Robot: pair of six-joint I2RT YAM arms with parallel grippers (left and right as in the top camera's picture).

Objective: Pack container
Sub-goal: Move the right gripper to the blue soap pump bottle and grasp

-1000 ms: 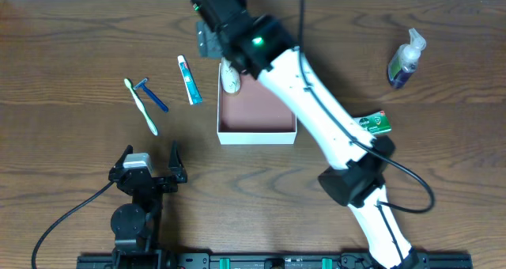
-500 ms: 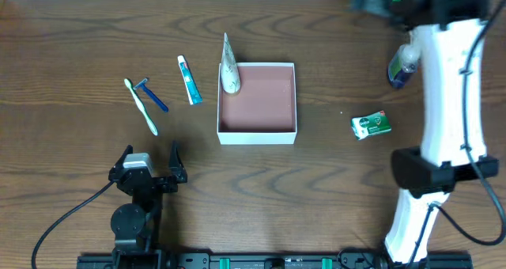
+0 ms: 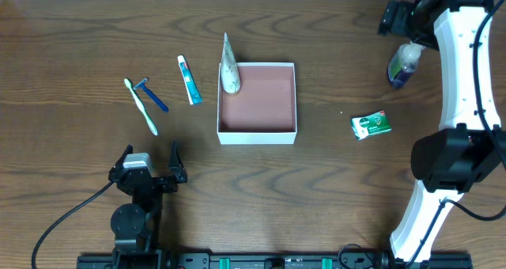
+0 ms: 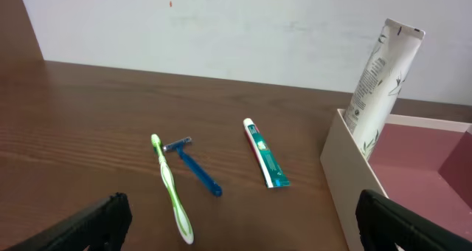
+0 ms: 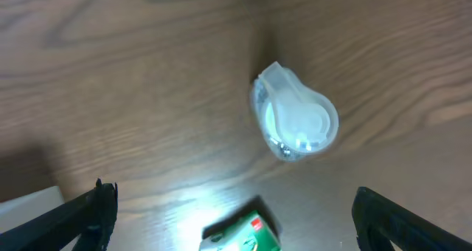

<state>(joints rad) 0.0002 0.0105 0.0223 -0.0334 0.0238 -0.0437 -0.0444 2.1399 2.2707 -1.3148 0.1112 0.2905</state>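
Above the pump bottle, right hand wide open, left hand likewise; print on green packet unreadable.

Desk: dark brown, wood grain. Container: white walls, reddish-brown inside. Tall tube: white with a dark leaf-sprig print. Toothpaste: white with a teal band, red at the cap end. Toothbrush: pale green and white. Razor: blue handle. Pump bottle: dark blue-purple body, clear whitish top. Small box: green with white, a bit of red in the right wrist view. Left tool: black. Right arm: white links, black joints, green light near the top. Wall behind in the left wrist view: plain off-white.
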